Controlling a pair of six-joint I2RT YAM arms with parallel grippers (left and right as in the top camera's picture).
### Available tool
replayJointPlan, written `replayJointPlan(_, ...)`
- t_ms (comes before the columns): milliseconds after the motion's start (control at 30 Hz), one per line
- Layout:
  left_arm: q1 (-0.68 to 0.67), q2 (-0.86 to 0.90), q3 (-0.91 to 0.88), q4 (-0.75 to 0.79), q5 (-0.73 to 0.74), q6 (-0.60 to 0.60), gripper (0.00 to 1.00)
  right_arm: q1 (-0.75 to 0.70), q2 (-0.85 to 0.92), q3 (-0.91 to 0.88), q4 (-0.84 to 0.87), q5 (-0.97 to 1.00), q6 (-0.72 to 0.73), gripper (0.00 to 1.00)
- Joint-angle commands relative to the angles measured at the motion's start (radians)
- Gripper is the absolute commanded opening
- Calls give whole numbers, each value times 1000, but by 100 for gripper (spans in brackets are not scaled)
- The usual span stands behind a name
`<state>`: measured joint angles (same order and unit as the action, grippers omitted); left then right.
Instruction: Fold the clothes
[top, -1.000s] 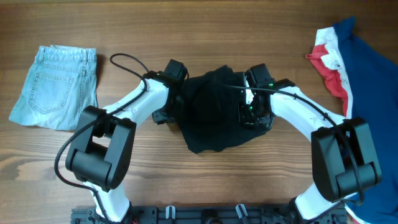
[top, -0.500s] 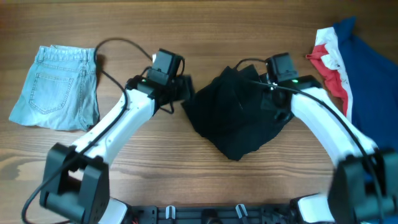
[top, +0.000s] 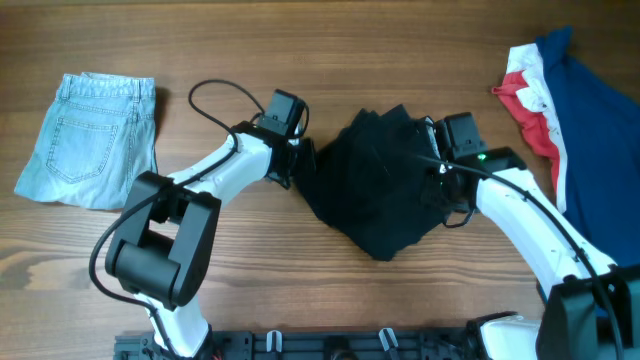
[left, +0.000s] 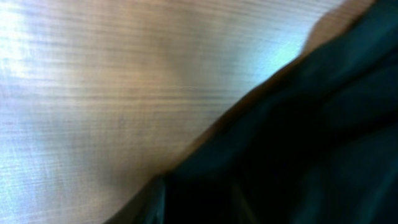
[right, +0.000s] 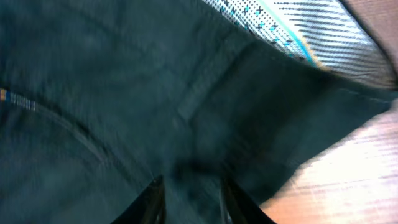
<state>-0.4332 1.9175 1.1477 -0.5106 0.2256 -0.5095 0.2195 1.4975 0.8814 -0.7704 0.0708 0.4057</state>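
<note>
The black garment (top: 375, 190), bunched and widest side to side, tapers toward the near table (top: 300, 300) edge between left gripper (top: 304, 163) and right gripper (top: 438, 190) (whether either has hold of it, I cannot tell).

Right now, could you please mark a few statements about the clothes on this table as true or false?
1. The black garment lies crumpled in the middle of the table, between the two arms. True.
2. The denim shorts lie on top of it. False: they lie flat and apart from it, on the left side.
3. White dotted lining shows in the right wrist view. True.
4. The navy, red and white garments sit beside the shorts. False: they are at the opposite, right edge.
5. The black garment is folded into a neat rectangle. False: its outline is irregular.
</note>
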Motion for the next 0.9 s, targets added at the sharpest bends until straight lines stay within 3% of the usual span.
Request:
replayJointPlan(0, -15, 13, -3, -176, 29, 8, 4, 2, 31, -46, 94, 67, 16, 31)
replayJointPlan(133, -19, 13, -3, -407, 36, -7, 4, 2, 76, -59, 238, 139, -16, 35)
replayJointPlan(200, -24, 10, -3, -452, 31, -6, 4, 2, 84, -59, 294, 139, -68, 38)
replayJointPlan(467, -24, -183, -3, -393, -44, 6, 6, 2, 34, -26, 278, 106, -114, 43)
replayJointPlan(500, -24, -205, -3, -367, -44, 22, 22, 2, 2, -19, 270, 100, -114, 45)
replayJointPlan(533, -24, -246, -3, -300, -44, 62, 74, 2, -45, -13, 258, 91, -114, 47)
replayJointPlan(567, -24, -258, -3, -263, -43, 79, 90, 2, -82, -9, 249, 80, -114, 48)
replayJointPlan(633, -24, -264, -3, -164, -34, 138, 94, 2, -185, -7, 221, 39, -114, 53)
replayJointPlan(700, -25, -243, -3, -79, -14, 171, 96, 2, -287, -7, 180, 5, -114, 68)
replayJointPlan(867, -25, -127, -3, 37, 75, 218, 98, 2, -475, -7, 68, -2, -114, 78)
